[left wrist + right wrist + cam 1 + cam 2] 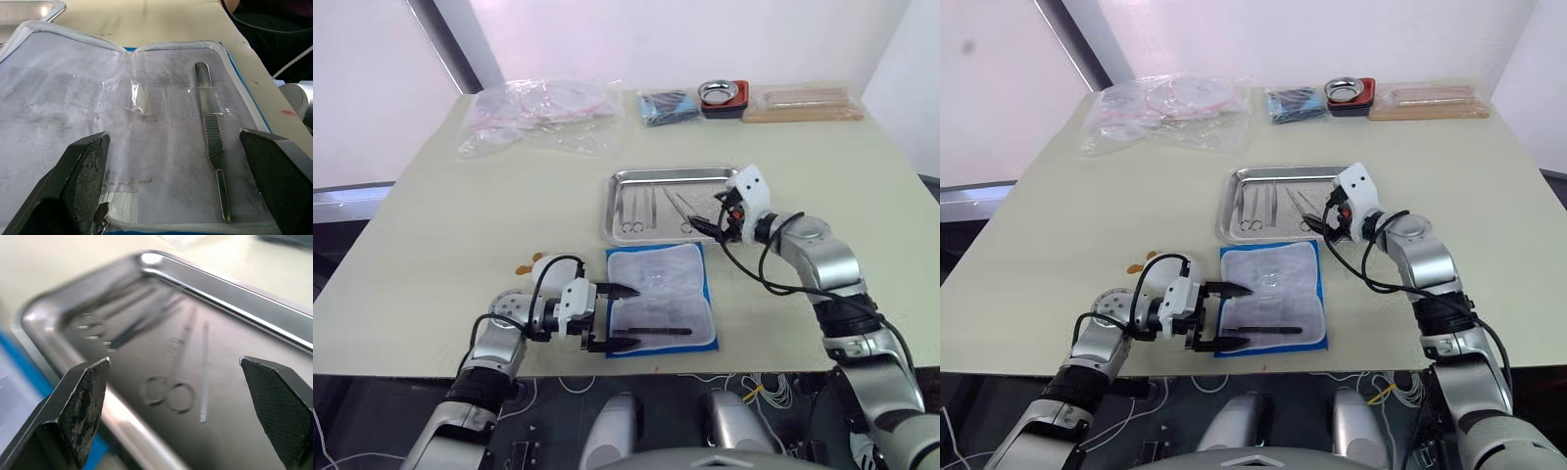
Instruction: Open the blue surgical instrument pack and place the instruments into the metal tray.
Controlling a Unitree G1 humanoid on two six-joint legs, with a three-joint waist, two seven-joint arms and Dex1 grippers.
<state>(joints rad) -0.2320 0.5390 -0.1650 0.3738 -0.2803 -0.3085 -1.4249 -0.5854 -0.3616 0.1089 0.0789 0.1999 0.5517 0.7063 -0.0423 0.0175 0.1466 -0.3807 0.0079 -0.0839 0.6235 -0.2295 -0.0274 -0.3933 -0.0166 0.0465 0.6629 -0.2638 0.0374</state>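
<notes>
The blue surgical instrument pack [661, 284] lies unfolded near the table's front edge, pale lining up. One scalpel handle [210, 132] rests on the lining at its near side [656, 332]. My left gripper [622, 316] is open at the pack's left edge, one finger on each side of the scalpel handle's end, not touching it. The metal tray [617, 178] sits just behind the pack and holds several instruments [641, 208], some with ring handles [168, 394]. Over the tray's right end my right gripper [713, 221] hangs open with nothing between its fingers [83, 401].
Clear plastic bags [538, 113] lie at the back left. A dark blue packet [668, 106], a round metal bowl in a red holder [722, 95] and a tan board [801, 103] line the back edge. A small orange and white item [533, 264] sits by my left wrist.
</notes>
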